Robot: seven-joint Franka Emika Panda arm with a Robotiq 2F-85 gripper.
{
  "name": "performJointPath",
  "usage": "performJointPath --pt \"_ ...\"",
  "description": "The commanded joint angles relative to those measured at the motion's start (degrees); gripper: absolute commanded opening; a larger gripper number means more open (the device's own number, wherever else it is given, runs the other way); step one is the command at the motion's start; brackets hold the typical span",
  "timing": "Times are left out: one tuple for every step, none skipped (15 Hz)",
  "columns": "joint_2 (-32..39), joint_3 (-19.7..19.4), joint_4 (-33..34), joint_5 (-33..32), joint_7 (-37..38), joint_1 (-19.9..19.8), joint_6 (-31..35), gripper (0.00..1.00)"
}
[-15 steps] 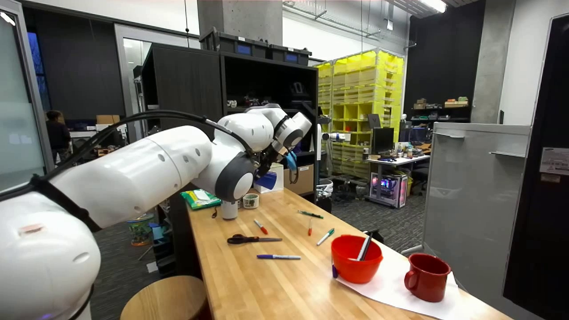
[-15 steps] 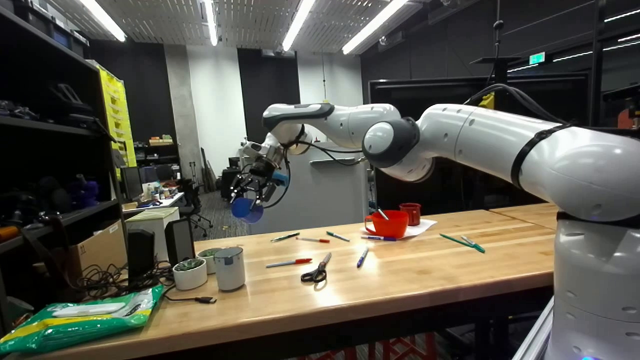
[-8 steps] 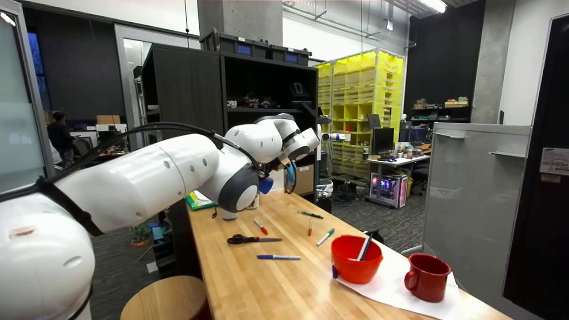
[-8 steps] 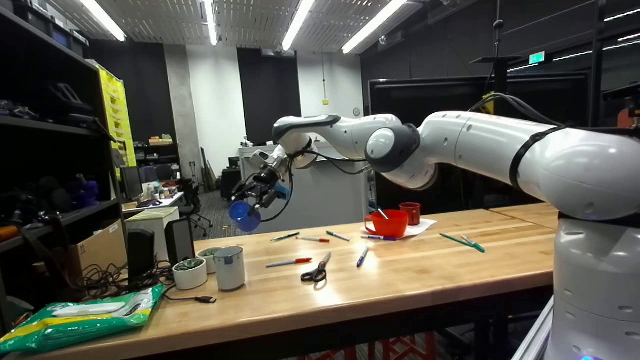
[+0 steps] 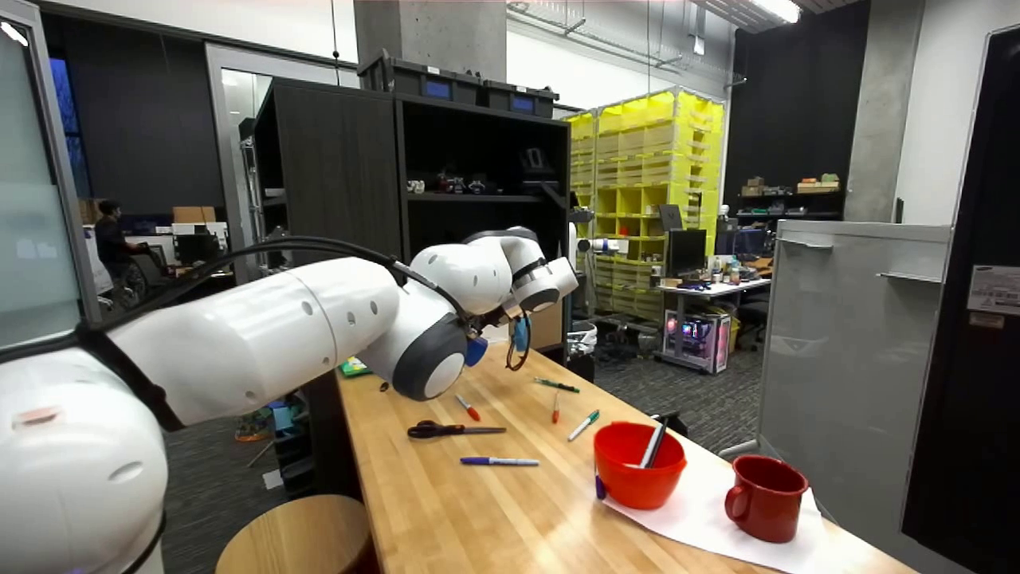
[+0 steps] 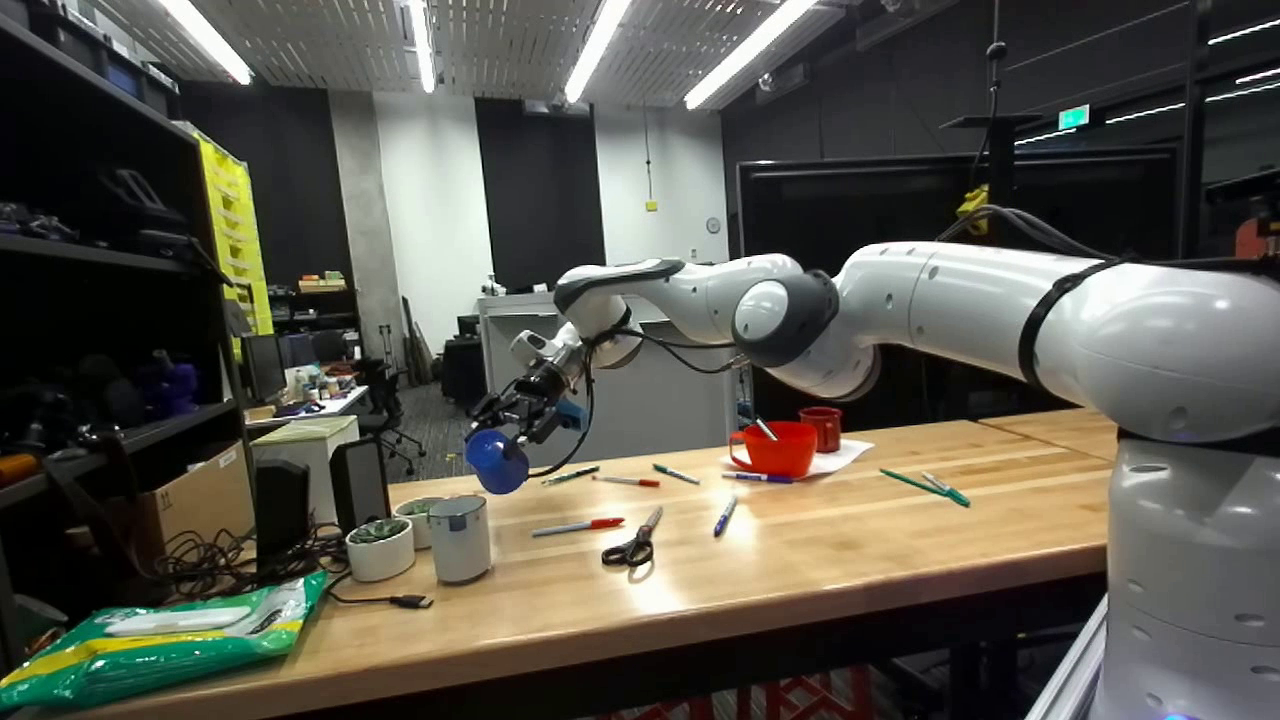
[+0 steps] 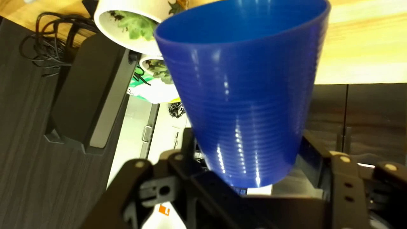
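Note:
My gripper point(image 6: 508, 424) is shut on a ribbed blue cup point(image 6: 497, 464) and holds it above the far end of the wooden table. In the wrist view the cup point(image 7: 244, 95) sits between the two fingers, gripped near its narrow base, with its wide open mouth facing away from the palm. No contents show in the visible part. In an exterior view the cup point(image 5: 476, 351) is mostly hidden behind the arm. A grey-white cup point(image 6: 460, 540) stands below it. Beside that are white pots with succulents point(image 6: 380, 550), also near the cup in the wrist view point(image 7: 105, 22).
A red bowl-like cup point(image 6: 780, 450) with pens in it and a dark red mug point(image 6: 822, 428) stand on white paper. Scissors point(image 6: 632, 545) and several markers point(image 6: 580, 526) lie on the table. A green bag point(image 6: 180, 630), cables and a black speaker point(image 6: 362, 480) are at the shelf end.
The arm and gripper have lowered with the blue cup still held. The cup has moved down closer to the table and turned slightly. The table items have not moved.

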Motion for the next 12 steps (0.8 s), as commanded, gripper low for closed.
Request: performJointPath --pt "5.31 0.71 6.52 1.47 1.85 0.86 -2.05 0.51" --pt "5.66 0.59 6.54 1.45 2.00 0.80 -2.37 0.51" --pt "2.00 1.03 -1.21 1.31 0.49 -0.98 0.47 0.51" --pt "2.16 1.03 -1.26 1.27 0.68 -1.03 0.25 0.51" --pt "6.40 0.71 6.43 1.50 2.46 0.72 -2.94 0.51" --pt "6.59 0.73 6.51 1.50 2.67 0.73 -3.34 0.51" --pt "2.93 1.26 -1.23 1.45 0.96 -1.14 -0.65 0.51" --pt "3.00 1.32 -1.24 1.54 1.35 -1.13 -0.70 0.51" --pt "7.19 0.96 6.62 1.78 3.06 0.72 -3.93 0.51" --pt "7.30 0.91 6.72 1.77 3.15 0.78 -4.23 0.51" --pt "3.32 1.30 -1.16 1.62 1.58 -1.04 -1.55 0.51" --pt "3.40 1.29 -1.15 1.62 1.64 -1.05 -1.56 0.51"
